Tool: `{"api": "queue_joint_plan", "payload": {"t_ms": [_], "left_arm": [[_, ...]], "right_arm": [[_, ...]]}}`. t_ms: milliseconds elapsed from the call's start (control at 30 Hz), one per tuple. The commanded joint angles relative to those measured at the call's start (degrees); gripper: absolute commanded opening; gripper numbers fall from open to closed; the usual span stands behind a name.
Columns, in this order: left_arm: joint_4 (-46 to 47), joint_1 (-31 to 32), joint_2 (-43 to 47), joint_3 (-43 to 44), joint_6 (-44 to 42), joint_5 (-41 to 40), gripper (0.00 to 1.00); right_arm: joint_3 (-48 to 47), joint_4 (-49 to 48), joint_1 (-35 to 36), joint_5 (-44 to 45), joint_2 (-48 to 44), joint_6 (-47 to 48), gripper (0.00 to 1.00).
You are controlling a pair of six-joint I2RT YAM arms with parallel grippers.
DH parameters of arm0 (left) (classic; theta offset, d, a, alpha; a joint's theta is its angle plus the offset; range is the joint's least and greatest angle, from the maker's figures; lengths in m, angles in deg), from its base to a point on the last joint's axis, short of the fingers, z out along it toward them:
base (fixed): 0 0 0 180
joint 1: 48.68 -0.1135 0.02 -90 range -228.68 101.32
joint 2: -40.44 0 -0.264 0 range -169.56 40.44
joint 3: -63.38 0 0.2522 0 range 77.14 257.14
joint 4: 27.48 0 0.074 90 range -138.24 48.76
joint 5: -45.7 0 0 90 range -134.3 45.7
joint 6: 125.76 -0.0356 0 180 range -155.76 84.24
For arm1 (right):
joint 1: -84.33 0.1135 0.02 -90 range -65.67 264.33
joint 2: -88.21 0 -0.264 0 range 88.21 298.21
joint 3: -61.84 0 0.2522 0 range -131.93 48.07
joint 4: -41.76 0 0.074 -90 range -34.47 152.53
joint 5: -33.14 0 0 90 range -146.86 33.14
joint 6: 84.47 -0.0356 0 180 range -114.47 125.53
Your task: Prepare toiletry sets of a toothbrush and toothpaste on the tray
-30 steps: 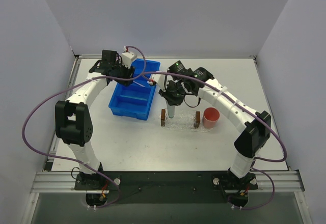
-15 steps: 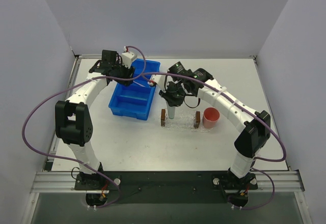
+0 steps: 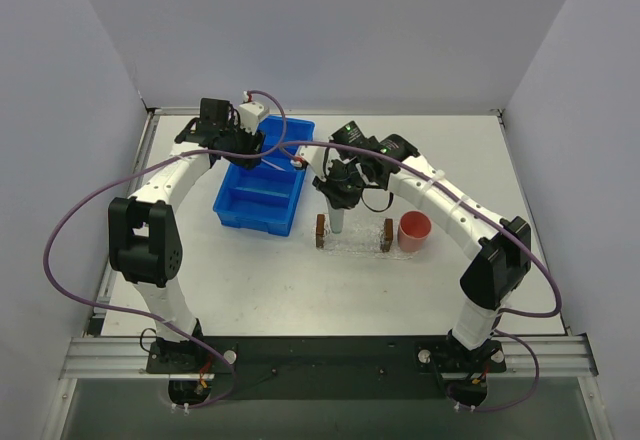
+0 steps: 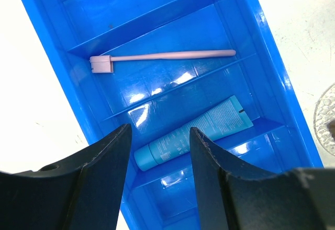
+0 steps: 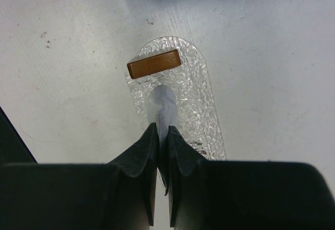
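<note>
While my right gripper [image 5: 163,130] is clamped tight on the pale grey-blue toothpaste tube [image 5: 163,103], the tube hangs below the fingertips, centre of the right wrist view, over the tray [image 5: 205,110]. Tube end sits just below the brown block [image 5: 154,64] at the tray's upper end. Can't tell if it touches the tray surface. In the top view the same gripper [image 3: 340,202] is just above centre, tube pointing down at the tray's left end. The tray lies flat on the table [image 3: 300,290], a brown block at each short end. The pink cup [image 3: 414,230] stands just right of the tray.

My left gripper [image 4: 159,130] is about half open and holds nothing. Its fingers [image 4: 104,167] fill the bottom of the left wrist view, above the blue bin [image 4: 65,68]. The toothbrush [image 4: 167,56] lies in one bin compartment, upper middle of that view, head to the left. The brighter blue toothpaste tube [image 4: 222,117] lies in the next compartment below it, slanted, cap end at lower left, partly behind my finger. Neither is touched. In the top view the bin is left of centre, only a small gap from the tray.
</note>
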Motion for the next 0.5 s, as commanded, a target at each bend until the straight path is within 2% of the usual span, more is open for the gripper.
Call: {"api": "queue_joint_plan", "payload": {"t_ms": [0,467], "left_arm": [[1.5,-0.4,-0.3,0.1,0.1,1.1,0.58],[1.3,-0.4,-0.6,0.4,0.3,1.2,0.58]], "right_arm": [[0.2,-0.7,-0.4,-1.2,-2.6,-0.3,0.0],[1.2,-1.5,-0.5,-1.6,-2.4,-0.5,0.0]]}}
